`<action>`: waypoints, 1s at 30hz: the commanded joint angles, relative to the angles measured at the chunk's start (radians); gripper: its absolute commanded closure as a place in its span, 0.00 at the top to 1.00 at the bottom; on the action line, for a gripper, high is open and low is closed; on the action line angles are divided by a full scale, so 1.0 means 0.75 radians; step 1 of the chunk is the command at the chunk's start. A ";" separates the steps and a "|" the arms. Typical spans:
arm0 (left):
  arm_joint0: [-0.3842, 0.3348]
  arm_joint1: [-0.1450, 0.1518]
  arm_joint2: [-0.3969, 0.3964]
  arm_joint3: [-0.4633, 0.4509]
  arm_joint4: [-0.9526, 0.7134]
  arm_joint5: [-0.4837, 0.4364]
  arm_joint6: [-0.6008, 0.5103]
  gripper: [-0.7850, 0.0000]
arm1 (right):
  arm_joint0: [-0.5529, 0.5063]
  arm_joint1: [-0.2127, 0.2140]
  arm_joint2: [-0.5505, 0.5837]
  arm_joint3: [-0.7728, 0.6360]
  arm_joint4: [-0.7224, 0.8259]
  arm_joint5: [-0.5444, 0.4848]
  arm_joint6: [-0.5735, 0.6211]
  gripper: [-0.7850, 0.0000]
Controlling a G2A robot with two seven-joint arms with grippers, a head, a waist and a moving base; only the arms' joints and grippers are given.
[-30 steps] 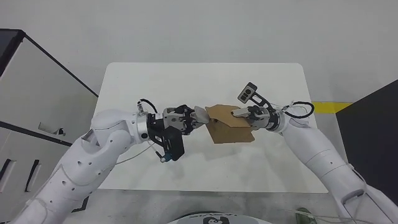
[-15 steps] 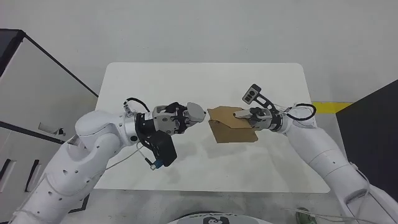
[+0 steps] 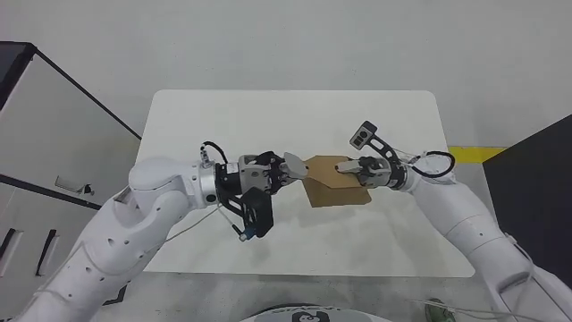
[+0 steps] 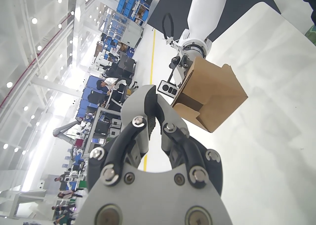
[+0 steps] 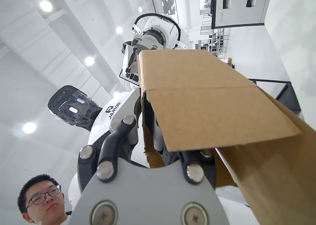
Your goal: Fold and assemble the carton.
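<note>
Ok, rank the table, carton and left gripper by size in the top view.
1. table, by far the largest
2. carton
3. left gripper, somewhat smaller than the carton

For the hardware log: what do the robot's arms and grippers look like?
The left arm and right arm have rounded glossy white shells, with a black cable looping at each wrist. The left gripper and right gripper share a grey screwed plate, black linkage bars and grey jaws with black pads.
</note>
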 commanded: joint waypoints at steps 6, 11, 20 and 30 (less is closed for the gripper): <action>-0.002 -0.001 0.004 0.016 -0.008 -0.015 0.002 0.00 | -0.011 0.007 0.006 -0.030 0.056 -0.012 0.000 0.00; -0.004 0.001 0.008 0.023 -0.007 -0.031 0.026 0.00 | -0.015 0.013 0.004 -0.052 0.090 -0.007 0.000 0.00; -0.020 0.000 0.035 0.036 0.012 -0.056 0.060 0.00 | -0.012 0.022 -0.012 -0.081 0.125 -0.003 0.000 0.00; -0.060 -0.009 0.112 0.049 0.045 -0.077 0.082 0.00 | 0.000 0.030 -0.053 -0.099 0.125 0.001 0.000 0.00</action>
